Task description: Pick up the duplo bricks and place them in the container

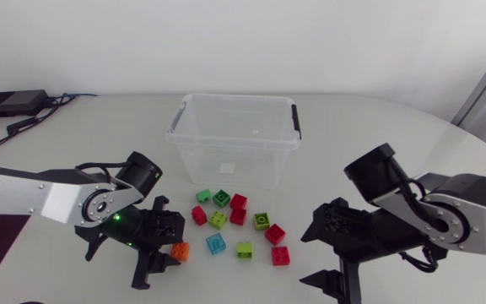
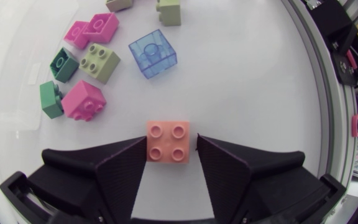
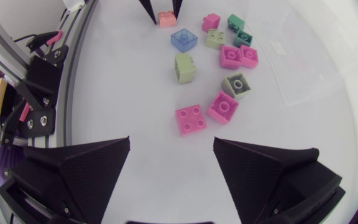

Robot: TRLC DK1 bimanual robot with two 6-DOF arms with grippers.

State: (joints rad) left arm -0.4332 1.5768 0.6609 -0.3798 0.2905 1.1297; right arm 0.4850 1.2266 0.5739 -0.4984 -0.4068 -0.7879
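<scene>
Orange brick lies on the tabletop between the narrowed jaws of my left end effector, only at their tips, with a slit showing on one side. My right end effector gapes wide and empty. Closing unevenly could twist the brick out, and a shallow pinch could drop it short of the container beyond.

Your left gripper straddles an orange brick on the white table. Your right gripper hangs spread beside scattered bricks, before the clear container.
</scene>
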